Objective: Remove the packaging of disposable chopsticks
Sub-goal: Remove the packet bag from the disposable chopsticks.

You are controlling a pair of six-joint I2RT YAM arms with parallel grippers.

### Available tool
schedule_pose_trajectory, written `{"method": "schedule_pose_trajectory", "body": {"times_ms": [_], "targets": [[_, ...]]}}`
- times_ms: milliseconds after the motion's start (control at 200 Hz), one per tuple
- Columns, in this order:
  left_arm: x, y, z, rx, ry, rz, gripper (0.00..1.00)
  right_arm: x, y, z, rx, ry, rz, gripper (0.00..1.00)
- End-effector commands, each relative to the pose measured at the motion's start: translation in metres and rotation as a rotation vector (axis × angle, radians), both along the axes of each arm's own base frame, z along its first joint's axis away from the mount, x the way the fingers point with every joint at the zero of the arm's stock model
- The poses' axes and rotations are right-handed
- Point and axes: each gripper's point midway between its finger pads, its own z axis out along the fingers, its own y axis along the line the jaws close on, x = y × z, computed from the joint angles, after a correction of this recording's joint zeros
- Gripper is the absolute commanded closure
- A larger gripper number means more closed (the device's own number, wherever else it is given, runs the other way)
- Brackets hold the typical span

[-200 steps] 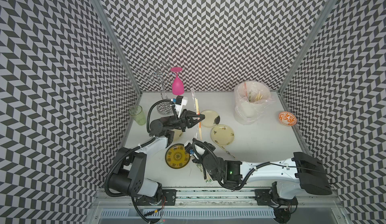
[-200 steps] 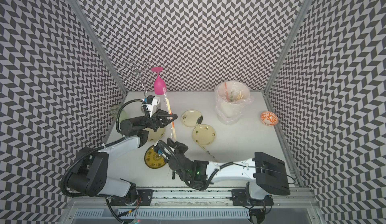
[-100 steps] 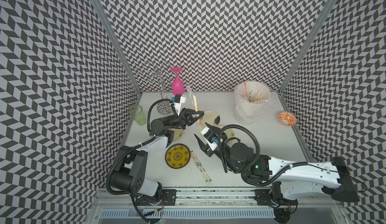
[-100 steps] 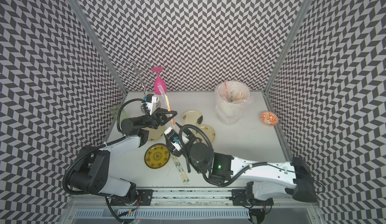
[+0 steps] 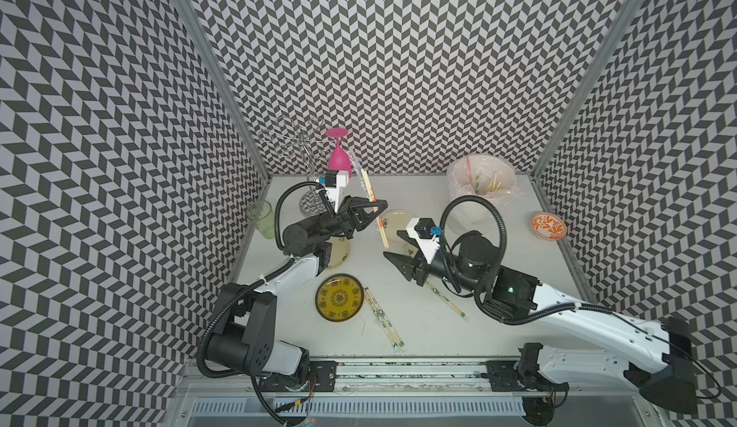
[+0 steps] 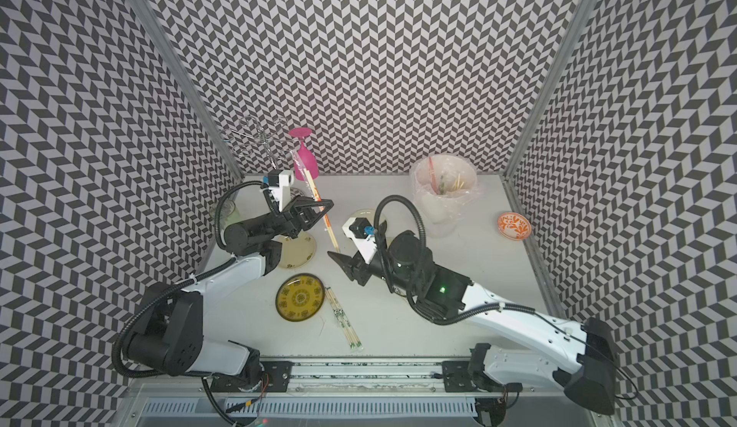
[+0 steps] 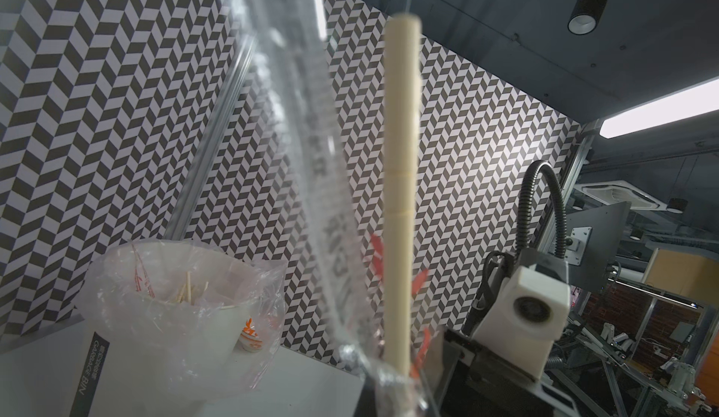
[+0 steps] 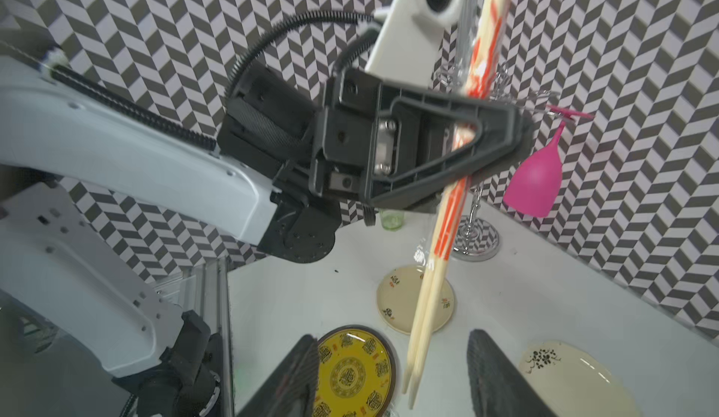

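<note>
The counter [image 5: 430, 341] is a flat white surface enclosed on three sides. Behind it stands the back wall [image 5: 399, 66], and to either side the left wall [image 5: 99, 166] and the right wall [image 5: 678, 166]. All three carry the same black-and-white chevron pattern. Two aluminium corner posts [image 5: 213, 70] [image 5: 594, 70] rise from the counter's rear corners. An aluminium rail [image 5: 399, 371] runs along its front edge, with a slotted vent grille [image 5: 359, 407] below. Above the counter, the left wrist view shows a dark ceiling [image 7: 505, 6]. It carries a cylindrical pendant lamp [image 7: 586, 12], a lit strip light [image 7: 661, 107] and a ceiling air-conditioning cassette [image 7: 614, 197]. Beyond the counter's right side a brick-red wall section [image 7: 622, 302] is visible.
</note>
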Motion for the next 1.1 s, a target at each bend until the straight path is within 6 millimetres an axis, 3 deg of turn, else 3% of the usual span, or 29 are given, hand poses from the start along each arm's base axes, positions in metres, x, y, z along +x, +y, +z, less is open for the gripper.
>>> {"method": "schedule_pose_trajectory", "body": {"times_ms": [0,135,310,481,606,711,786,946,1091], "targets": [[-0.024,0.003,0.030,-0.050,-0.153,0.005,1.00,0.006,0.007,0.017,0.057,0.034,0.013,0.39],[-0.028,-0.001,0.031,-0.051,-0.156,-0.010,1.00,0.015,0.013,0.016,0.053,0.048,0.024,0.44],[-0.027,-0.003,0.029,-0.049,-0.146,-0.008,1.00,0.016,0.019,0.022,0.069,0.052,0.045,0.72],[-0.023,-0.003,0.033,-0.051,-0.151,0.011,1.00,0.024,0.014,0.014,0.060,0.095,0.002,1.00],[-0.023,-0.003,0.043,-0.058,-0.178,0.023,0.98,0.030,0.006,0.006,0.067,0.156,-0.031,1.00],[-0.025,-0.001,0.052,-0.068,-0.206,0.032,0.68,0.031,0.001,0.001,0.083,0.205,-0.034,1.00],[-0.025,0.001,0.059,-0.079,-0.220,0.039,0.56,0.031,-0.002,0.001,0.094,0.225,-0.032,1.00],[-0.022,0.003,0.071,-0.082,-0.234,0.051,0.56,0.029,-0.008,0.000,0.094,0.236,-0.031,1.00],[-0.015,0.006,0.077,-0.080,-0.236,0.067,0.65,0.026,-0.013,-0.005,0.084,0.237,-0.027,1.00]]}}
